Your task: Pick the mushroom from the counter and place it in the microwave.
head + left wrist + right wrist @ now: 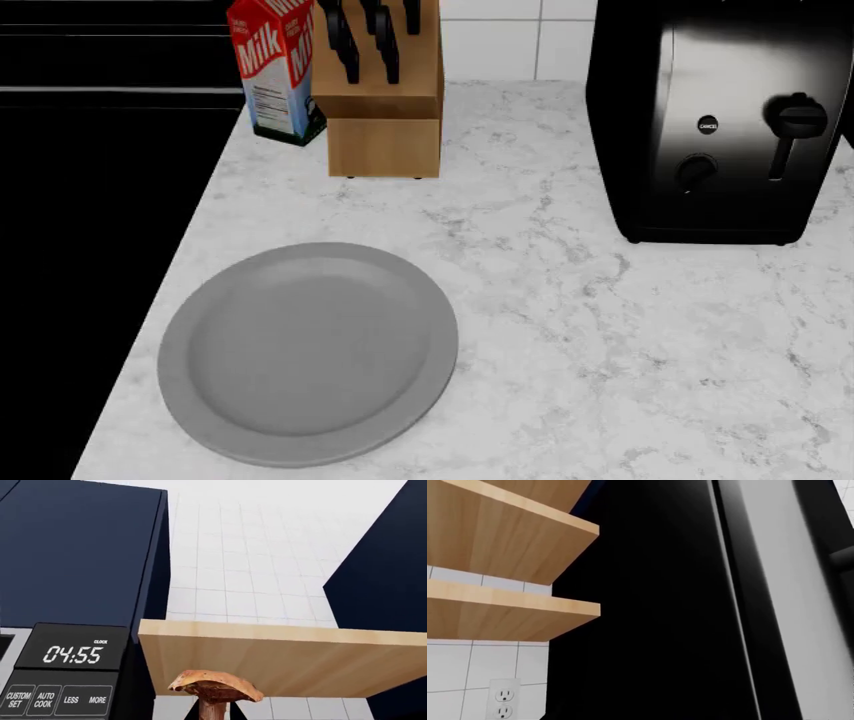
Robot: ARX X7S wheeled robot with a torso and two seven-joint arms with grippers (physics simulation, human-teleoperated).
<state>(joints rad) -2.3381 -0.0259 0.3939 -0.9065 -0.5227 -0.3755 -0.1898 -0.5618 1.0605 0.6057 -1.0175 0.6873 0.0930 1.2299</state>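
Mushroom (215, 687) sits nearest the left wrist camera, stem down between dark finger tips barely in view; left gripper appears closed on it. Lifted, beside the microwave panel (63, 677). Pick done; placing remains. Right gripper unseen. Counter (601, 340) holds the plate (310, 352), milk carton, knife block and toaster.

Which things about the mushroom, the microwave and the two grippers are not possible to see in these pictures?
- Mushroom: the left wrist view's edge cuts its stem, so what holds it is mostly unseen.
- Microwave panel: only this corner shows in the left wrist view; the door and cavity are outside the picture.
- Right gripper: absent from every view, fingers included.
- Toaster: cropped by the head view's edges.
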